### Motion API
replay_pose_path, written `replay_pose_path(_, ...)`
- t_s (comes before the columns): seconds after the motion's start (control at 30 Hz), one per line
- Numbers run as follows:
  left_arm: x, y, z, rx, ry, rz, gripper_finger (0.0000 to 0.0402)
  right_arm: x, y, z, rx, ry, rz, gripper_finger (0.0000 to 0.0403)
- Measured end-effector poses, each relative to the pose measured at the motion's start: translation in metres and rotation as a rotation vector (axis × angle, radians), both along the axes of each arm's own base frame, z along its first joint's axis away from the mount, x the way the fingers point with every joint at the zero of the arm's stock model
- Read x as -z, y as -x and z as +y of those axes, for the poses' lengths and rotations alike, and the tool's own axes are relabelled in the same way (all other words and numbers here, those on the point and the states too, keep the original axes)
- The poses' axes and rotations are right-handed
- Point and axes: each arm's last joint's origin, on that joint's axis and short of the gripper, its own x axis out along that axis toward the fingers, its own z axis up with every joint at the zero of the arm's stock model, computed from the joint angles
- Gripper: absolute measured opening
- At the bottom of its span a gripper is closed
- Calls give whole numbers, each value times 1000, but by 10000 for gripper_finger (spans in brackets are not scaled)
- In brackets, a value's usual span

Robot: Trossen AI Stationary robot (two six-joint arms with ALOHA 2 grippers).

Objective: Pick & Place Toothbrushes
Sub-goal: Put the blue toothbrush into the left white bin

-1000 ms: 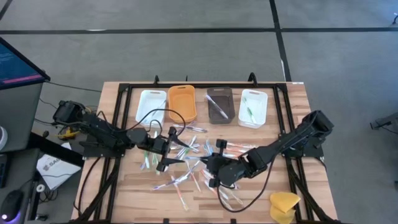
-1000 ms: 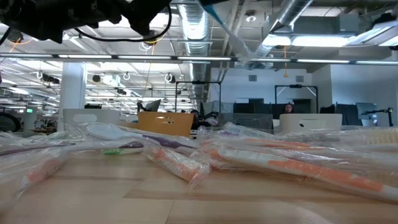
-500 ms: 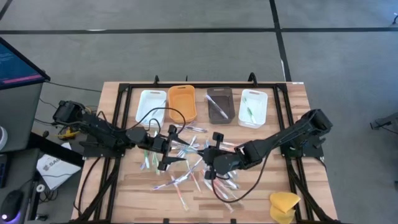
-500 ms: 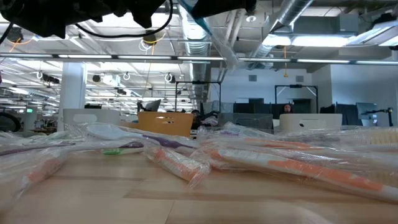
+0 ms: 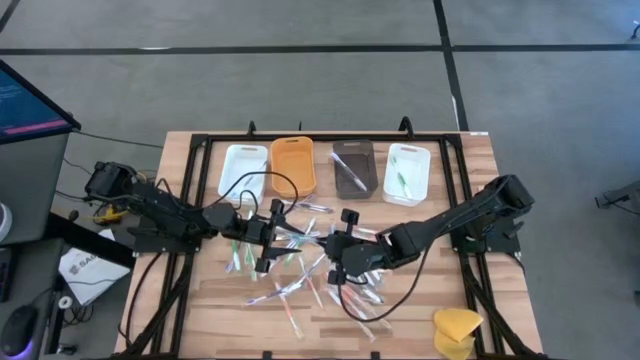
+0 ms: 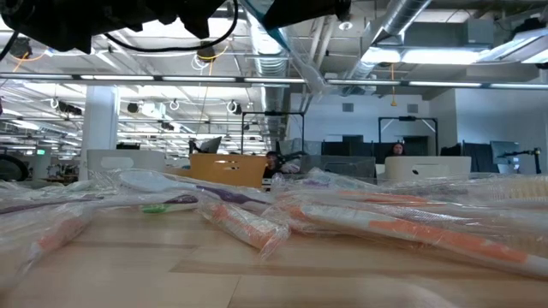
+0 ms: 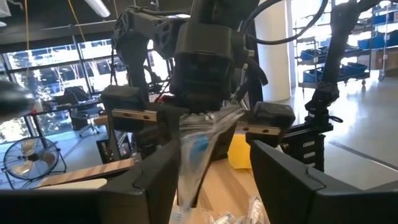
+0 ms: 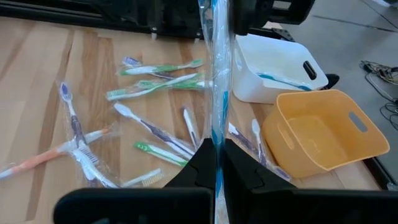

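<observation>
Right hand [image 8: 216, 163] gripping wrapped blue toothbrush [image 8: 216, 93] upright above tabletop [image 5: 200, 300], left hand [image 7: 211, 171] parted, flanking it

four small trays [image 5: 243, 169], white, orange [image 5: 293, 165], brown [image 5: 353, 168], white [image 5: 407, 173], line the table's [image 5: 510, 300] far edge; a yellow lump [image 5: 458, 329] sits apart.

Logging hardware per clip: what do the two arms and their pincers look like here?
Both arms are dark, jointed, with black cables looping beside them. The left pincer and right pincer are black two-finger units. The right pincer's body carries a brass-coloured rail with dark finger blocks; no markings are legible.
</observation>
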Motion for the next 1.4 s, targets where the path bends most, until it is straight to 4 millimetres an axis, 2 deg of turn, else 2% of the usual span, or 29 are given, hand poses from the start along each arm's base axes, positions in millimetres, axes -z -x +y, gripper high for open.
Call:
replay_pose_path(0.33, 0, -1, 3, -17, 1, 0, 163, 0, -3, -7, -19, -27, 13, 0)
replay_pose_path(0.5, 1, -2, 6, -37, 3, 8, 117, 1, -4, -9, -25, -37, 17, 0)
replay_pose_path(0.67, 4, -4, 6, -73, 6, 23, 45, 1, -4, -10, -27, -47, 17, 18)
replay_pose_path(0.77, 4, -4, 7, -82, 12, 29, 16, 1, -4, -10, -8, -76, 5, 44)
replay_pose_path(0.93, 6, -4, 8, -108, 29, 47, 18, 4, -2, -10, 16, -94, 32, 102)
replay_pose_path(1.1, 4, -2, 9, -136, 23, 63, 17, 10, 4, -12, 75, -131, 95, 177)
replay_pose_path(1.27, -10, 16, 15, -325, -88, 120, 17, 20, 17, -11, 148, -159, 206, 236)
replay_pose_path(1.4, -27, 40, 25, -494, -100, 146, 17, 23, 25, -3, 180, -194, 231, 250)
